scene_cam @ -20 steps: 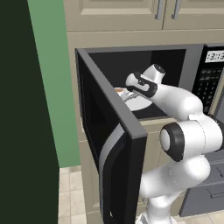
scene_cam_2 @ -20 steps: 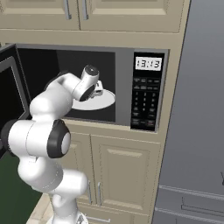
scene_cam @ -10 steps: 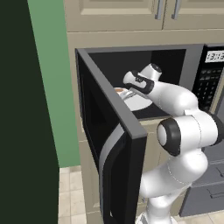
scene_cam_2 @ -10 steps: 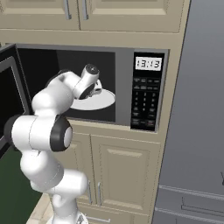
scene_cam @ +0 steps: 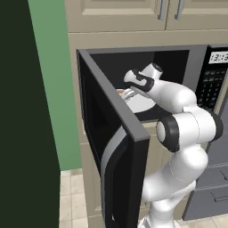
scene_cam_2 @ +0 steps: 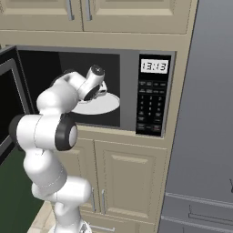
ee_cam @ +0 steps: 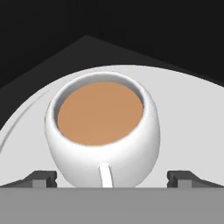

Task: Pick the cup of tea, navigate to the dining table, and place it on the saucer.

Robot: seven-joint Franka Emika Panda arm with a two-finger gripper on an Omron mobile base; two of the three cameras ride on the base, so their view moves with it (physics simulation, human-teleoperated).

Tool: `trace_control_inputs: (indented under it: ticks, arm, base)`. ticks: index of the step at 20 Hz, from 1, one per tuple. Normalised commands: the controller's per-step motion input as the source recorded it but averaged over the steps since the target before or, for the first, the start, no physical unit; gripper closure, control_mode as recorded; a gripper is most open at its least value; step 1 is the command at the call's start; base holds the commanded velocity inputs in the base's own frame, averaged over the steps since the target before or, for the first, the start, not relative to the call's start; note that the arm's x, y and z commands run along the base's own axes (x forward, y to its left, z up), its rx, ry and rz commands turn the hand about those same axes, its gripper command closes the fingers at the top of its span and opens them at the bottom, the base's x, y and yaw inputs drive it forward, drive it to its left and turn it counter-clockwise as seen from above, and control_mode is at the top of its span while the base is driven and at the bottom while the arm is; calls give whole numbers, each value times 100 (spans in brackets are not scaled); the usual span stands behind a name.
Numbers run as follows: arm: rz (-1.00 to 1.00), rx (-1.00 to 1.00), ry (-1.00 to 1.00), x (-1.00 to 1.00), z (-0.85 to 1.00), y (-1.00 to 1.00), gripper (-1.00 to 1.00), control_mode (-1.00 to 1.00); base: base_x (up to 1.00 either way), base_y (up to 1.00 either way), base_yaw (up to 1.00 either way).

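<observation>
The cup [ee_cam: 103, 131] stood on the white turntable [ee_cam: 188, 113] inside the microwave [scene_cam_2: 150, 91], door [scene_cam: 111, 147] swung wide. The gripper [ee_cam: 112, 178] was open and held nothing, one fingertip [ee_cam: 41, 178] on each side of the cup. The cup lay straight ahead, centred between them, its handle facing the hand.

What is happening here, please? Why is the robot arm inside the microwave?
The white Franka arm is reaching into the open black microwave for the small white rounded cup of brown tea. The cup stands on the round white turntable plate inside. In the hand view the gripper has its jaws open, one dark tip on each side of the cup, and neither visibly touches it. The cup is not yet grasped or lifted, so carrying it to the dining table has not begun.
</observation>
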Motion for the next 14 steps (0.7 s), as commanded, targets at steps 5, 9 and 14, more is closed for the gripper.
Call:
trace_control_inputs:
  ticks: [5, 9, 14]
  arm:
    - [0, 0, 0, 1, -2, 0, -100, -100]
    - [0, 0, 0, 0, 0, 0, -100, -100]
    - [0, 0, 0, 0, 0, 0, -100, -100]
  base:
    - [0, 0, 0]
    - [0, 0, 0]
    - [0, 0, 0]
